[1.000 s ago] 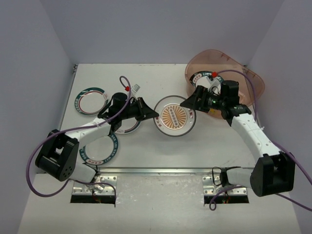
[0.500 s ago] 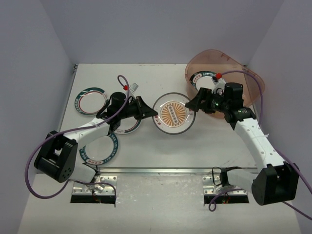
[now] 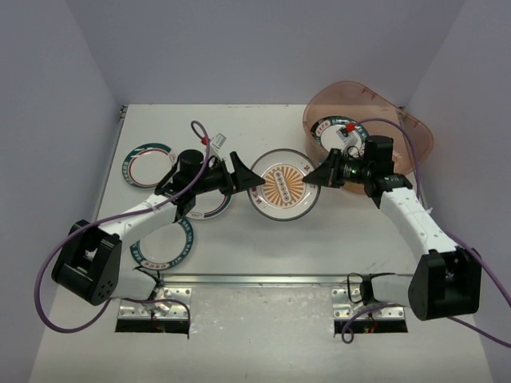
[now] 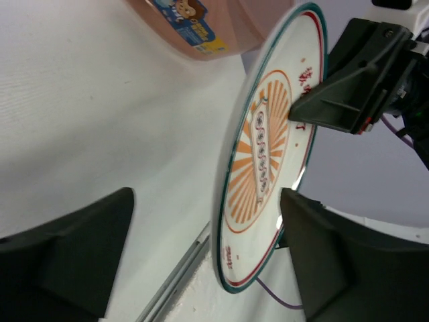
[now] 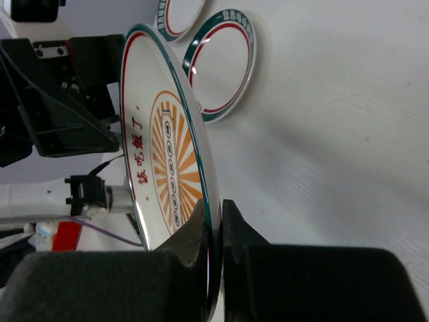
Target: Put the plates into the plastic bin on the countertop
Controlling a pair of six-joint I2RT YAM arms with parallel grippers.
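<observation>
An orange-centred plate [image 3: 282, 185] hangs tilted above the countertop [image 3: 239, 128] between both arms. My right gripper [image 3: 317, 178] is shut on its right rim; the right wrist view shows the rim [image 5: 201, 161] pinched between the two fingers [image 5: 194, 231]. My left gripper [image 3: 254, 183] stands open around the plate's left edge, its fingers [image 4: 67, 248] well apart from the plate [image 4: 268, 154]. The pinkish plastic bin [image 3: 403, 132] sits at the back right with a teal-rimmed plate [image 3: 329, 126] inside.
Teal-rimmed plates lie on the left side of the countertop: one at the back left [image 3: 150, 163], one at the front left [image 3: 164, 243] and one partly under the left arm [image 3: 211, 206]. A metal rail [image 3: 263, 279] runs along the front edge.
My left gripper has opened and let go of the orange-centred plate. My right gripper has closed on the plate's right rim. The plate has shifted slightly to the left and away from the front rail.
</observation>
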